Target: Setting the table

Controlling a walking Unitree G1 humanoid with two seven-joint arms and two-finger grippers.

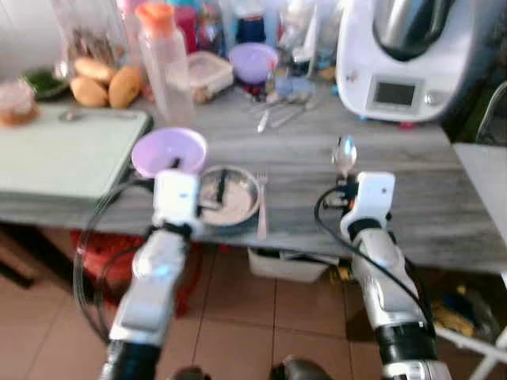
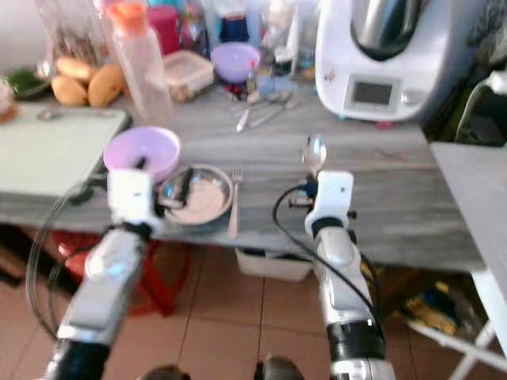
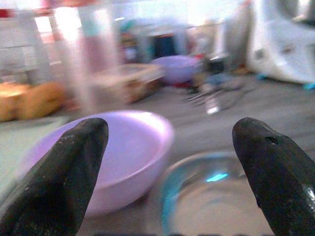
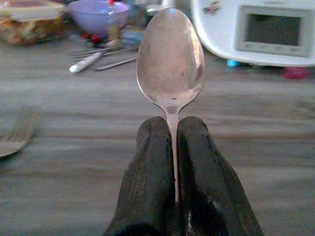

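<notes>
My right gripper [image 4: 172, 129] is shut on the handle of a metal spoon [image 4: 171, 59], whose bowl sticks up past the fingers; it hovers over the grey wooden table [image 1: 428, 190] right of the place setting. A shallow metal bowl [image 1: 231, 198] sits near the front edge with a fork [image 1: 262, 207] lying on its right side. A lilac bowl [image 1: 168, 150] stands just behind and to the left. My left gripper [image 3: 170, 162] is open over the two bowls, with nothing between its fingers.
A white kitchen machine [image 1: 404, 55] stands at the back right. Loose cutlery [image 1: 281, 111], a second purple bowl [image 1: 253, 62], a food box [image 1: 207, 75], a clear bottle [image 1: 165, 63] and potatoes [image 1: 103, 83] crowd the back. A pale cutting board [image 1: 63, 150] lies left.
</notes>
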